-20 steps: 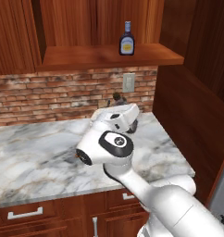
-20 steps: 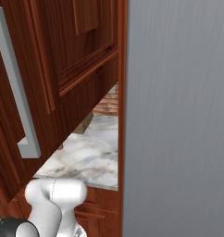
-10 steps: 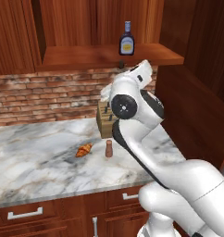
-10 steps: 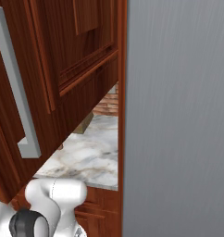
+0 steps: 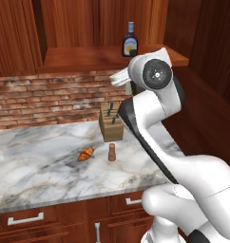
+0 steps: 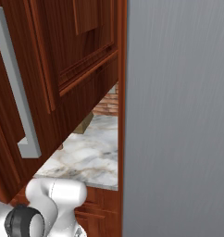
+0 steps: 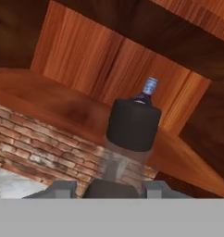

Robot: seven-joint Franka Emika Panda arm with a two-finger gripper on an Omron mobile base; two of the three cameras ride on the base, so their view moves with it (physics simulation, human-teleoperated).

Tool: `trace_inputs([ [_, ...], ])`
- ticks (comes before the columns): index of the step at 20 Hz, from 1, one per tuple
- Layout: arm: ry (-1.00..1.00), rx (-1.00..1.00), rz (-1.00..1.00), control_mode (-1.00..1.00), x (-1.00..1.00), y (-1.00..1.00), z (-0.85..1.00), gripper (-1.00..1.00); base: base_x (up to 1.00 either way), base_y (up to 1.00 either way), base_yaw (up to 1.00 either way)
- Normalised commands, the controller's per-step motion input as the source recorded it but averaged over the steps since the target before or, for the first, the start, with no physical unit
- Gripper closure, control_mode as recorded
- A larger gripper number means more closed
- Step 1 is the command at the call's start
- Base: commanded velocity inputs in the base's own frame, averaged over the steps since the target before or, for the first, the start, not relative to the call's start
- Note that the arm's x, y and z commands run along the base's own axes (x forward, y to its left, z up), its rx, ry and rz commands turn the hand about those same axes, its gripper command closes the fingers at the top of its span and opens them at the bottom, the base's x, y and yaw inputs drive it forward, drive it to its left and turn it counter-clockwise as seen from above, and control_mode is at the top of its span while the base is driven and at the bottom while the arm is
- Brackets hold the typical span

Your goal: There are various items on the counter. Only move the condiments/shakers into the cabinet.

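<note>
Blue bottle, yellow label unreadable

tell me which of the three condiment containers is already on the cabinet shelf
The dark-blue bottle with the yellow label. The short brown shaker stands on the counter; the black-capped bottle is in the gripper.

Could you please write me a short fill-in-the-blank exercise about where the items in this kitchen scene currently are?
1. The dark-blue bottle with the yellow label stands on the cabinet ____.
2. The gripper holds a bottle with a ____ cap.
3. The short brown shaker stands on the counter between the knife block and the counter's ____ edge.
4. The pastry lying left of the shaker is a ____.

Missing words: shelf; black; front; croissant
</note>
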Motion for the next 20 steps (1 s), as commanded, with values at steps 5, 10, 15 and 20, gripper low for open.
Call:
trace_inputs([
  [5,-0.13,0.22,0.00,-1.00,0.00,0.38,0.00,1.00,0.00,0.00,0.00],
  [10,-0.09,0.06,0.00,-1.00,0.00,0.21,0.03,1.00,0.00,0.00,0.00],
  [15,0.00,0.06,0.00,-1.00,0.00,0.00,0.43,1.00,0.00,0.00,0.00],
  [20,0.00,0.04,0.00,-1.00,0.13,0.00,0.51,1.00,0.00,0.00,0.00],
])
